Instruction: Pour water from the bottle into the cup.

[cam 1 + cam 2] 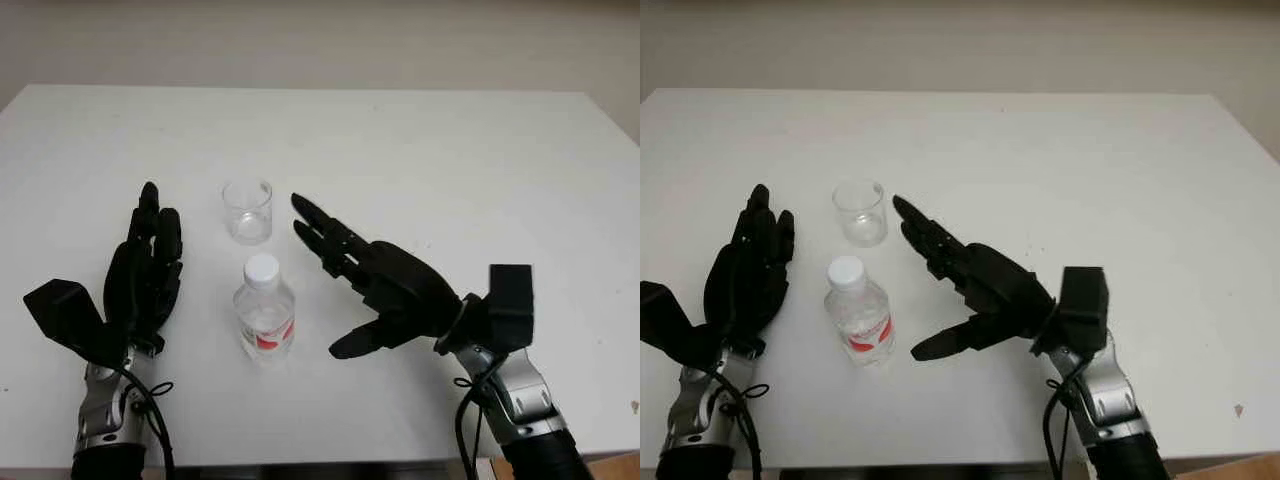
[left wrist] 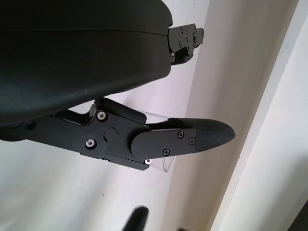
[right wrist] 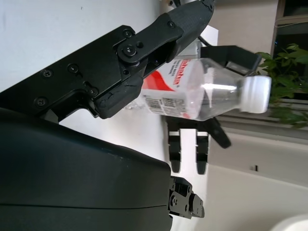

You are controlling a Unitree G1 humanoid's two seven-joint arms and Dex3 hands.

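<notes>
The bottle (image 1: pixel 265 318) stands capped, lower centre of the white table (image 1: pixel 480 160), the empty cup (image 1: pixel 248 211) just above it. Right hand (image 1: pixel 375 280), open and holding nothing, hovers beside the bottle's right. Left hand (image 1: pixel 145 268), open, lower left; its wrist camera block sits left of the palm's base.

You are looking at an indoor test setup, most likely an office or lab room. A plain white table (image 1: pixel 420 150) runs to a bare, pale wall (image 1: pixel 320 40) on the far side. On the near right, past the table's corner, a strip of wood-toned floor (image 1: pixel 615 465) shows. Through the right wrist camera you catch a leafy green potted plant (image 3: pixel 288 77) beside what seems a window ledge, though that is hard to confirm.
</notes>
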